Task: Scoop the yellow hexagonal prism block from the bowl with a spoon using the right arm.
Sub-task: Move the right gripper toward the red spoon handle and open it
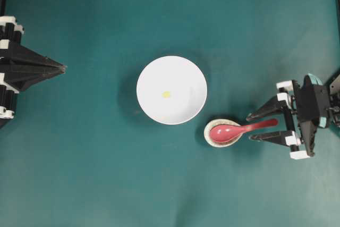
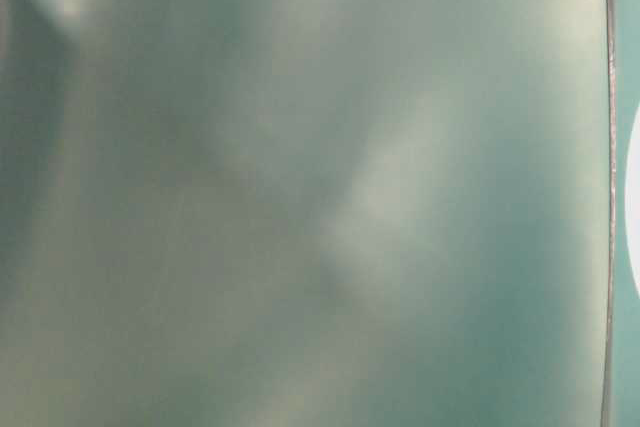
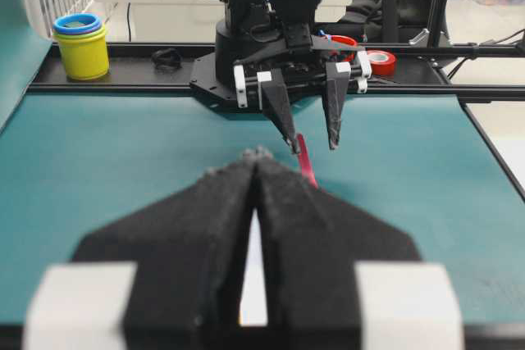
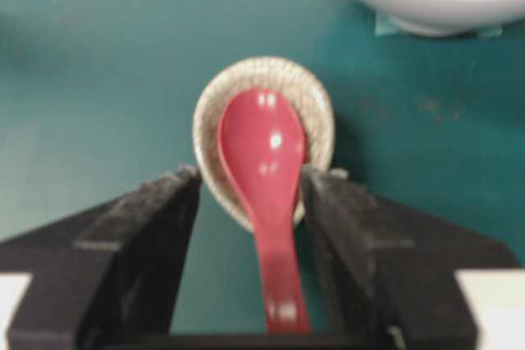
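- The spoon (image 1: 239, 129) lies with its scoop in a small speckled dish (image 1: 212, 137) at about 4 o'clock from the bowl (image 1: 171, 90), and its handle points toward 3 o'clock.
- The right claw (image 1: 264, 126) has its fingers apart on either side of the handle, not yet pressing it; in the right wrist view the handle (image 4: 275, 276) runs straight down the gap.
- The left claw (image 1: 62, 68) sits with fingers together at the 9 o'clock edge of the table (image 1: 79, 174), holding nothing.
- The spoon looks glossy and rigid, so it is probably light and slippery; a hold midway along the straight handle, squarely across it, seems safest against twisting.
- The yellow block (image 1: 166, 94) rests near the bowl's centre, tiny and likely very light, so it may skid ahead of the scoop across the smooth white floor.
- The dish is shallow and could shift when the spoon lifts.
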### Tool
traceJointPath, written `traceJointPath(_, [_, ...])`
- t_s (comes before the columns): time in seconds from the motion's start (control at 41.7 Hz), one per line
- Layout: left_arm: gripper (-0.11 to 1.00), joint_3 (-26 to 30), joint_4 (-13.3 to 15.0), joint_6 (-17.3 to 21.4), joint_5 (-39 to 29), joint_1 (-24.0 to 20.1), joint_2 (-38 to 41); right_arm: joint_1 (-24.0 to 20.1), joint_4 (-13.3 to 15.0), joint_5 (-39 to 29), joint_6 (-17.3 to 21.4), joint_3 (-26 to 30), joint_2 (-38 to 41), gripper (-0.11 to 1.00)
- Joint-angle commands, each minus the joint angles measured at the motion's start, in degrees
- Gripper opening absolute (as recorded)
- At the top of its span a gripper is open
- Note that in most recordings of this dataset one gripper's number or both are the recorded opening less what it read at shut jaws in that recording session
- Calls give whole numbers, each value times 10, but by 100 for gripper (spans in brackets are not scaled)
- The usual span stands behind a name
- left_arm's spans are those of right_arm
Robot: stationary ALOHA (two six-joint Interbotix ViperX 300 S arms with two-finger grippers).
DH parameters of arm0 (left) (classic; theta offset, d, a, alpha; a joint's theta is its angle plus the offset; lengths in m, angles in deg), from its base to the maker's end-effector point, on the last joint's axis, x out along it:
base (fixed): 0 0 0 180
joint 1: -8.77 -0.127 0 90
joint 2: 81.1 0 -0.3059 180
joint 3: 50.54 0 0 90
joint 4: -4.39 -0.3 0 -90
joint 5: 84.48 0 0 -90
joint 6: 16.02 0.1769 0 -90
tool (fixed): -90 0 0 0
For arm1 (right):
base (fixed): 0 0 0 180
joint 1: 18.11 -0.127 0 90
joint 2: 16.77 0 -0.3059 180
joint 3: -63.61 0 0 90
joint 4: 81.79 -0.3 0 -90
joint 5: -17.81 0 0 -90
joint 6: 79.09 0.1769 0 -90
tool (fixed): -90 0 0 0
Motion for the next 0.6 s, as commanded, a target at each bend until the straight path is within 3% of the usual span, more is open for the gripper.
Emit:
traceJointPath(0.0, [1, 10, -1, 1, 2, 1, 5, -18, -11, 36, 11, -8, 13, 57])
traceJointPath(0.168, [1, 10, -1, 1, 2, 1, 5, -27, -11, 71, 31, -25, 45, 57])
traceJointPath(0.576, [1, 9, -1, 1, 2, 1, 5, -27, -11, 133, 31, -26, 117, 55])
